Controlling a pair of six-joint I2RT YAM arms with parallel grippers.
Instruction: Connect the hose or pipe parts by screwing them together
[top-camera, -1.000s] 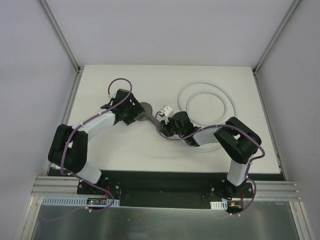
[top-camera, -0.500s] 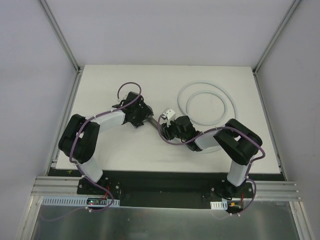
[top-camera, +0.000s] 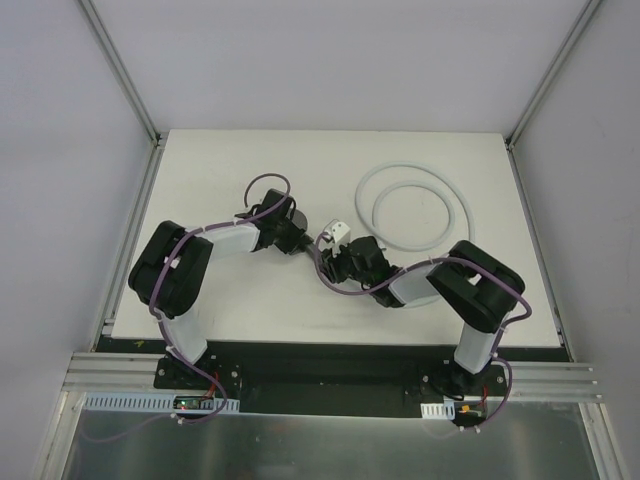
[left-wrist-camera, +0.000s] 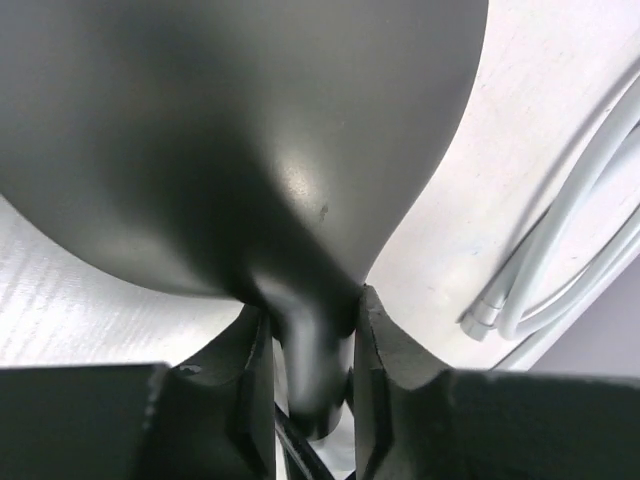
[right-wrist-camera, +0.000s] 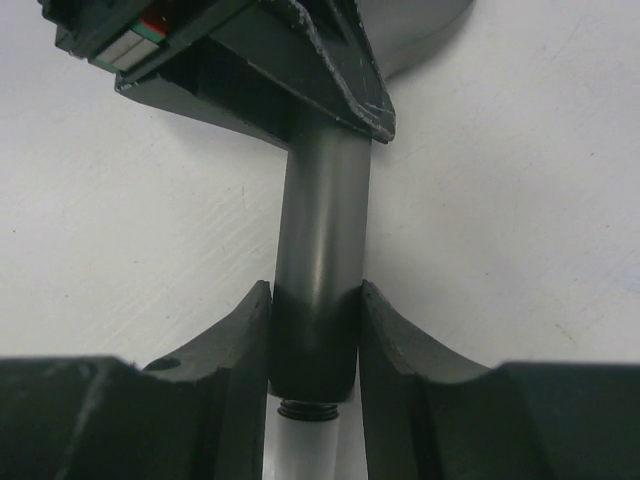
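Note:
The dark grey shower head fills the left wrist view. Its narrow neck sits between the jaws of my left gripper, which is shut on it. In the right wrist view its straight handle runs down into my right gripper, shut on the handle's lower end. The threaded tip pokes out behind the jaws, with something white just past it. From above, the two grippers meet mid-table and hide most of the shower head. The pale hose lies coiled at the back right, touched by neither gripper.
The white table is bounded by metal frame posts on both sides. A small white piece shows just behind the right gripper. Loops and an end of the hose lie to the right of the shower head.
My left arm has swung right over the shower head, and its gripper has gone from open to shut on the neck. The right gripper has shifted slightly, still on the handle.

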